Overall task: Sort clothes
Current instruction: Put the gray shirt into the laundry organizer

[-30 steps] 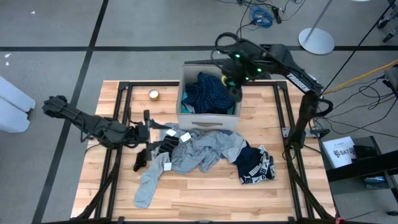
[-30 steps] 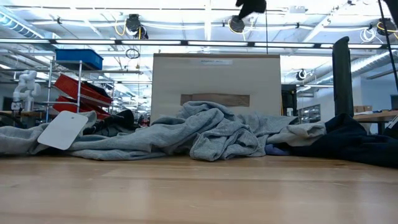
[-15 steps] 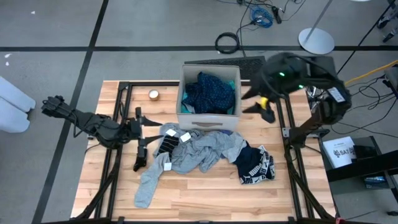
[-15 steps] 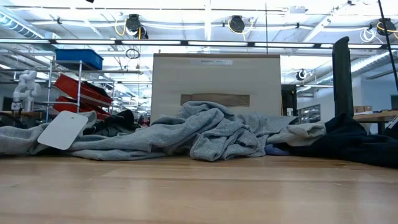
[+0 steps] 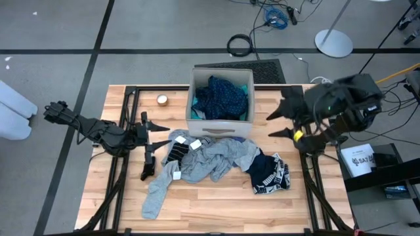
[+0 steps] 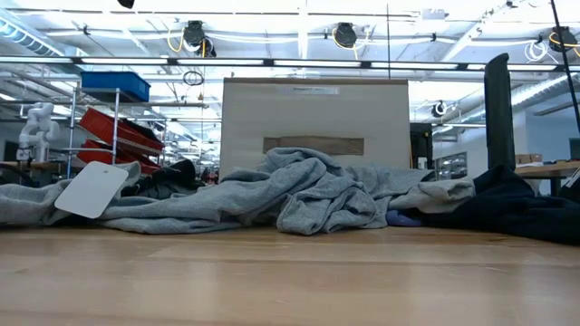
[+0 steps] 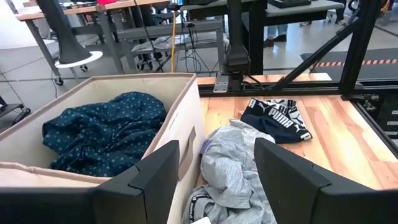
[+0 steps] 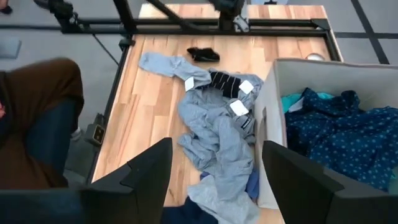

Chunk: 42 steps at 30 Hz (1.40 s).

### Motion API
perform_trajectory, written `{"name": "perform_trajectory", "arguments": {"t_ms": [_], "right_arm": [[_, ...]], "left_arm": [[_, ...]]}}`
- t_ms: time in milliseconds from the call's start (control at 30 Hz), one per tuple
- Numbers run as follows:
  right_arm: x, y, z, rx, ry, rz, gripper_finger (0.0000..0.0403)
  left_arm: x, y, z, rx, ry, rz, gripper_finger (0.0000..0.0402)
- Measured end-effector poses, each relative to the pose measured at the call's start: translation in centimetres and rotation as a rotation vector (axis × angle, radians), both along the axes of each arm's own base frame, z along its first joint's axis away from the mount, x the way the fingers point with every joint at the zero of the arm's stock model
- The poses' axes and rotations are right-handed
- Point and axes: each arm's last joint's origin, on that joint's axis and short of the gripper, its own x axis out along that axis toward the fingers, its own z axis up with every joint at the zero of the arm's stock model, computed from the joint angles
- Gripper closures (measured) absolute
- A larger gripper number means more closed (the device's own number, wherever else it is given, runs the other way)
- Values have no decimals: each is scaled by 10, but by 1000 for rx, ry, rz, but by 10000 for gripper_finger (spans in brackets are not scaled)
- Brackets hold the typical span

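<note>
High view: the beige box stood at the far middle of the wooden table, holding the navy dotted garment with a strip of turquoise garment showing at its rim. In front of the box lay the grey garments in a loose heap, with a grey sock trailing toward the near left, a small black sock beside it, and the black-and-white patterned garment at the heap's right end. The left gripper was held well above the table just left of the heap, fingers spread and empty. The right gripper was held over the table's right part, well apart from the clothes — its fingers parted, nothing between them. Low view: the grey heap lay across the table before the box, a white tag propped at its left; neither gripper showed. Left wrist view: the open fingers framed the box wall, the navy dotted garment inside it, and the grey heap with the patterned garment beyond. Right wrist view: the spread fingers looked down on the heap and the box — a person's leg showed beside the table.
</note>
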Motion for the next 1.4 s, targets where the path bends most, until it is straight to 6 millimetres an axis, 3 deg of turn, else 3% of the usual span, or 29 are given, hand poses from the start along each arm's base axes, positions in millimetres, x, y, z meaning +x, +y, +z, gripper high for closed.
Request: {"name": "perform_trajectory", "arguments": {"t_ms": [333, 733, 933, 1067, 1267, 1400], "right_arm": [[4, 36, -45, -110, 33, -28, 167], [-11, 37, -147, -1, -149, -44, 167], [7, 38, -207, -3, -293, -66, 167], [20, 40, -245, 8, -328, -86, 167], [40, 43, -273, 14, -330, -116, 167], [57, 49, -288, -47, -316, -89, 167]], "left_arm": [[0, 0, 0, 0, 0, 0, 183], [3, -4, -2, -80, 14, -64, 183], [19, -14, -15, -175, 99, -136, 183], [35, -21, -30, -150, 185, -131, 183], [56, -30, -52, -103, 288, -115, 183], [58, -31, -54, -41, 298, -126, 183]]}}
